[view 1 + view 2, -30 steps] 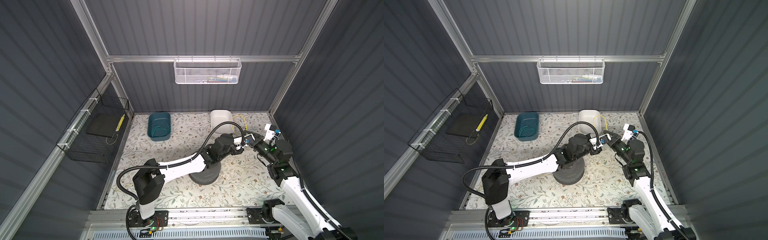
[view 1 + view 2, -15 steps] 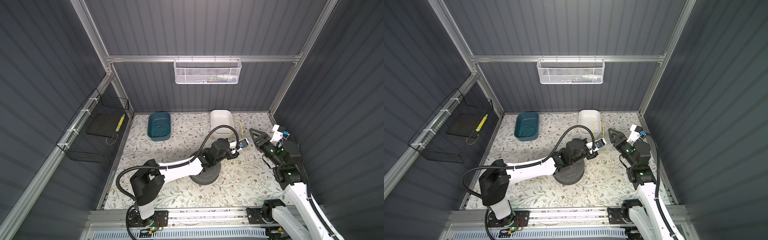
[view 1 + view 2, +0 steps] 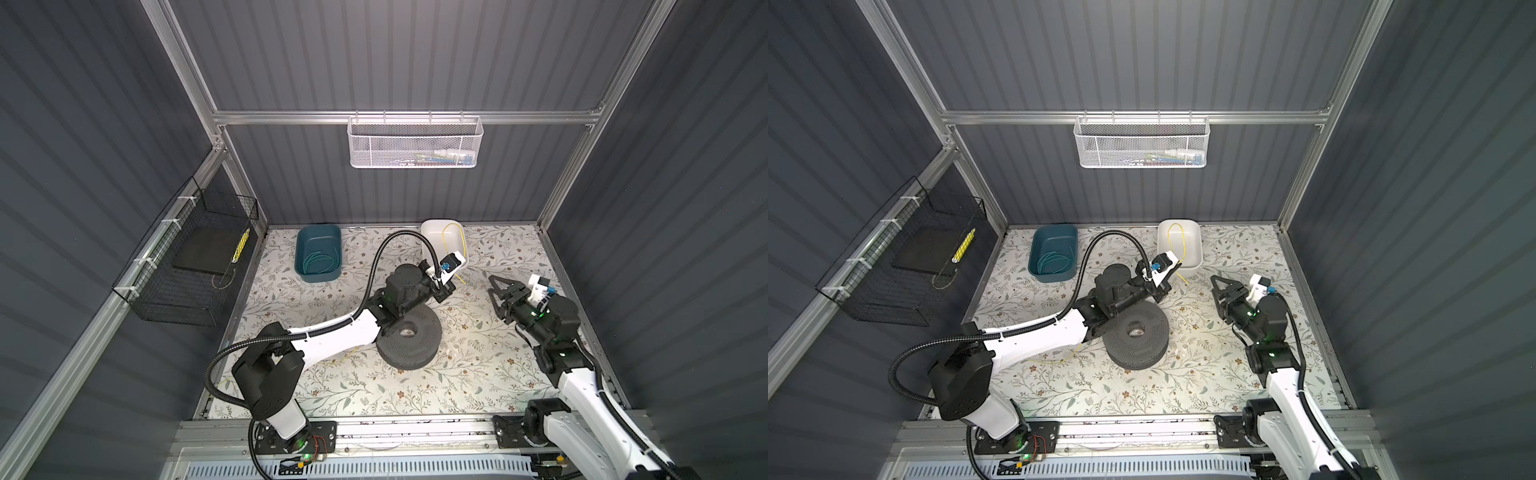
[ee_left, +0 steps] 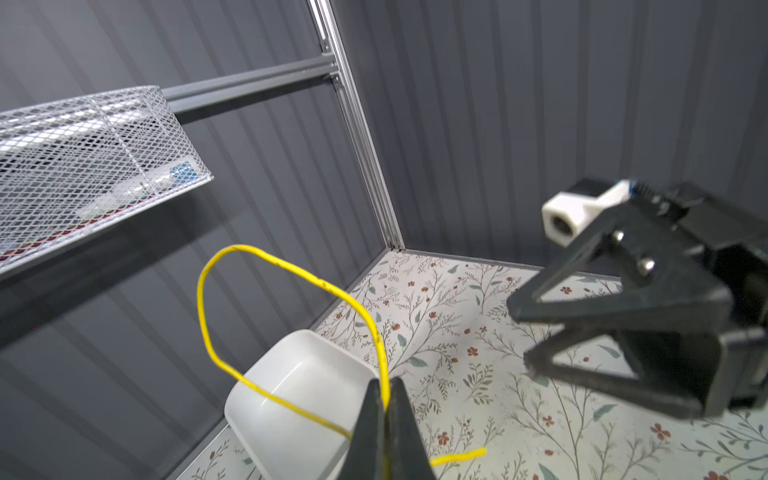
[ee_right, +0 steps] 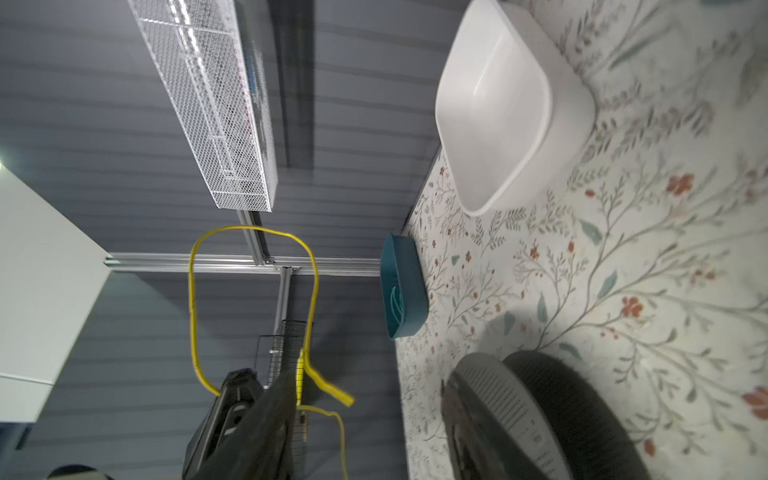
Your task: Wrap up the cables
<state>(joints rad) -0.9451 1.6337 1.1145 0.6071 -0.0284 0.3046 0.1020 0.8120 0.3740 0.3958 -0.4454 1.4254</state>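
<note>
The cable, a thin yellow wire (image 4: 291, 266), stands in a loop above my left gripper (image 4: 385, 384), whose jaws are shut on it, with a short tail sticking out past them. In both top views this gripper (image 3: 456, 272) (image 3: 1177, 266) is raised at the front of the white bin (image 3: 432, 232), and the loop (image 3: 443, 245) hangs over the bin. More yellow wire (image 3: 1067, 359) lies on the mat under the left arm. My right gripper (image 3: 491, 286) (image 5: 368, 380) stands open and empty to the right of the tail, apart from it.
A dark grey round spool (image 3: 409, 340) sits on the floral mat under the left forearm. A teal bin (image 3: 318, 257) holding teal wire stands at the back left. A white mesh basket (image 3: 415, 141) hangs on the back wall, a black wire basket (image 3: 187, 262) on the left wall.
My right gripper, shut close against the left one a second ago, has opened and moved lower. The left gripper has stayed shut on the cable.
</note>
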